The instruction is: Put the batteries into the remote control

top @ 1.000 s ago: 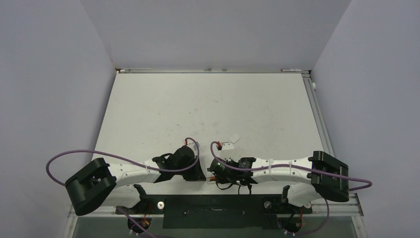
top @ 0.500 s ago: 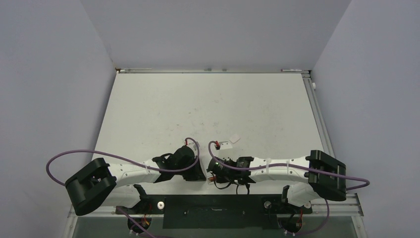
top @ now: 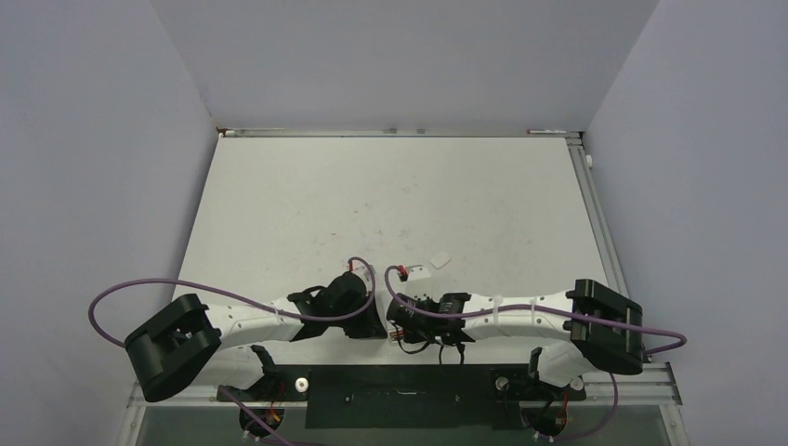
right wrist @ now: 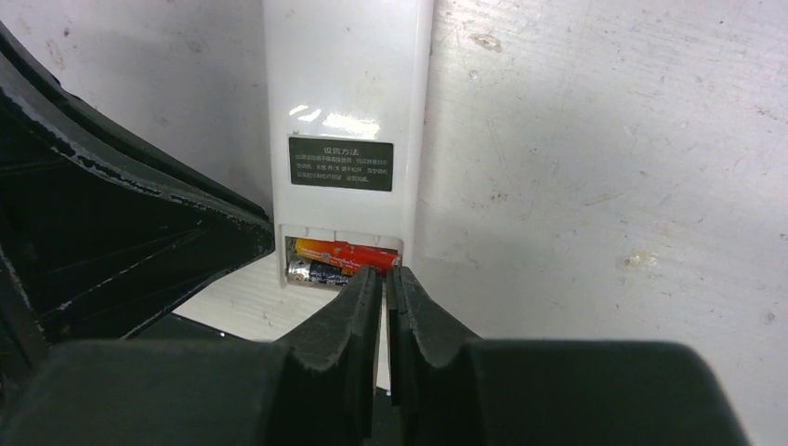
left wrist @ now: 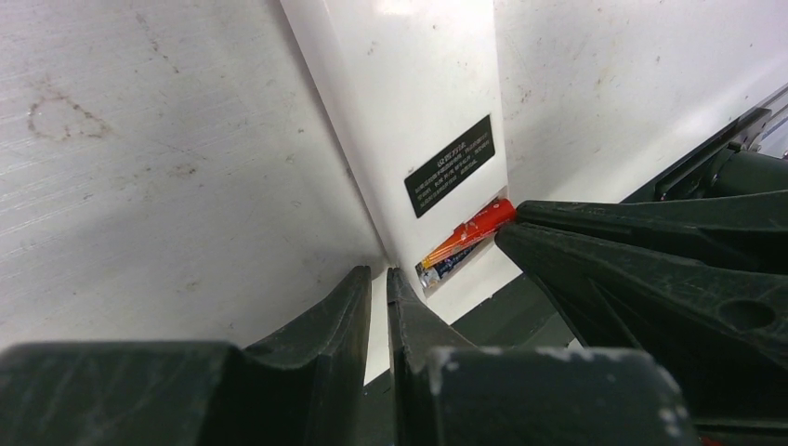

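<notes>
while the remote control (right wrist: 348,102) lies back-up on the worktop (right wrist: 604,139) near its front edge, between the two arms, its battery bay stands open with no lid on it. the reddish battery (right wrist: 339,251) and the dark battery (right wrist: 314,271) lie side by side inside, touching. the right claw (right wrist: 383,275) is closed to a hairline slit, holding nothing, its tips at the bay's mouth against the reddish cell. the left claw (left wrist: 379,275) is likewise pinched almost shut and empty, its tips at the remote's long side beside the bay. i'd judge the cells light, hard and slick, apt to roll or pop out, so a push suits better than a pinch. the remote looks light and stiff, likely to skate; brace its long edges.
</notes>
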